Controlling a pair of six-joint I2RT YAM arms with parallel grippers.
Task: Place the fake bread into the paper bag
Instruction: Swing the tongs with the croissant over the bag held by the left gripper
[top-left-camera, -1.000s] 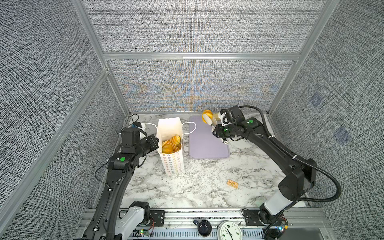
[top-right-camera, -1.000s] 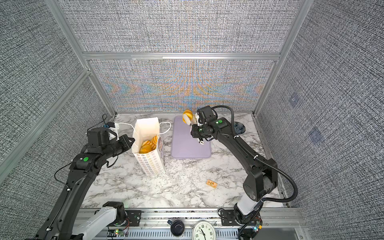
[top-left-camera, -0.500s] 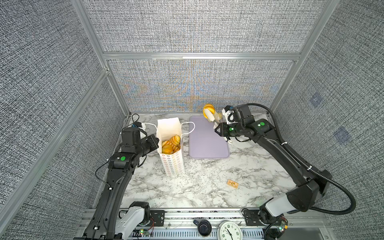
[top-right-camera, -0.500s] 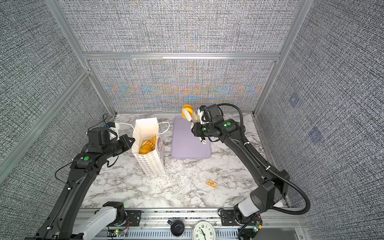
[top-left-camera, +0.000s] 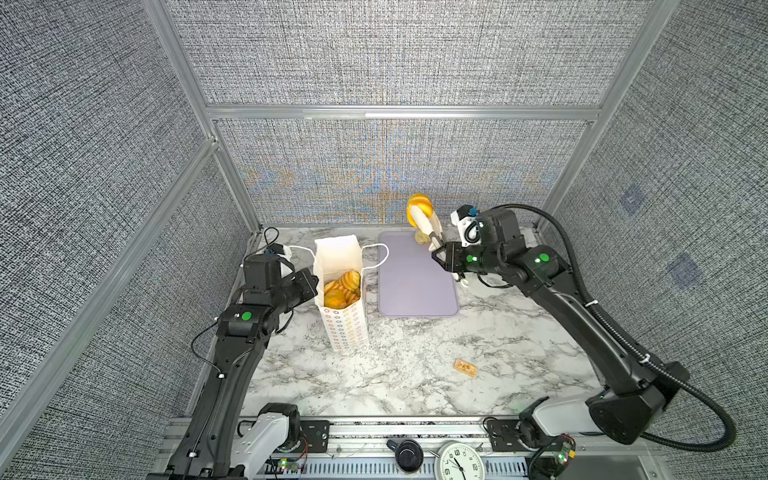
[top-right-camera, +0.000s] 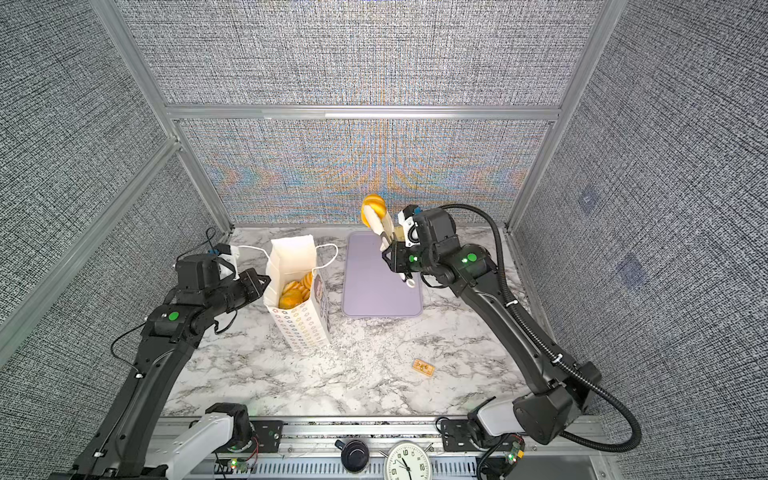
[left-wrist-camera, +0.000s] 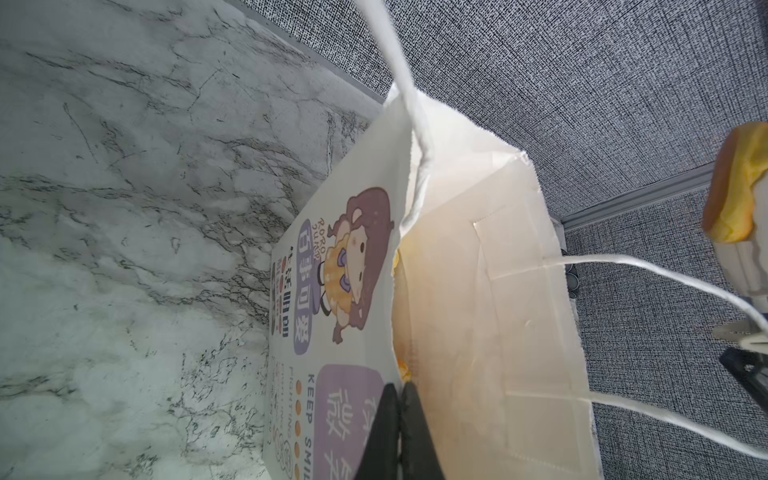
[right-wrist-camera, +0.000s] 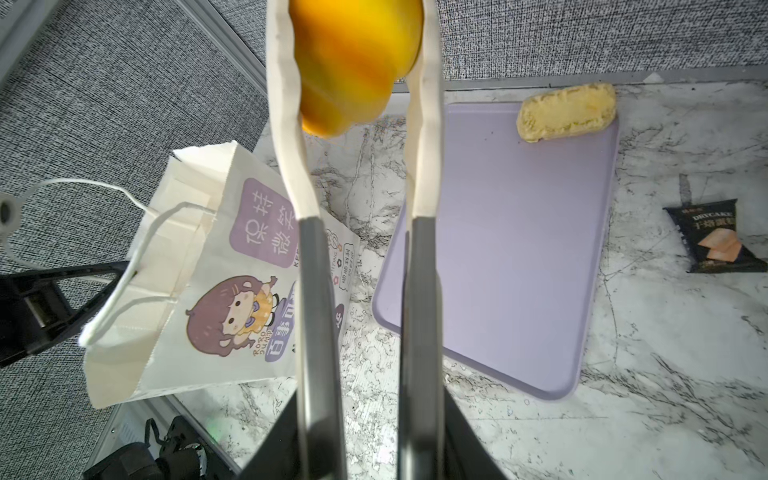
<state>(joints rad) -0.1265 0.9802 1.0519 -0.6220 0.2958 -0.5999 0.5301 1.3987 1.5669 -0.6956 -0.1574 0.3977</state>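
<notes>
The paper bag (top-left-camera: 343, 316) (top-right-camera: 301, 324) stands upright and open on the marble, with several golden pieces of fake bread (top-left-camera: 340, 286) inside. My left gripper (top-left-camera: 312, 282) (left-wrist-camera: 399, 399) is shut on the bag's left wall at the rim. My right gripper (top-left-camera: 440, 253) (right-wrist-camera: 365, 407) is shut on metal tongs (right-wrist-camera: 419, 291) with white tips. The tongs pinch a glossy golden-yellow loaf (top-left-camera: 417, 205) (right-wrist-camera: 353, 62), held high above the far end of the tray, right of the bag. A pale crumbly bun (right-wrist-camera: 567, 112) lies on the tray's far corner.
The flat lavender tray (top-left-camera: 415, 291) (right-wrist-camera: 519, 249) lies right of the bag. A small tan packet (top-left-camera: 465, 368) sits on the marble near the front. A dark wrapped snack (right-wrist-camera: 715, 237) lies beyond the tray's right side. The bag's cord handles (top-left-camera: 380, 253) hang outward.
My right arm has lifted the tongs and the golden loaf higher above the tray's far end. The left gripper and the bag have not moved.
</notes>
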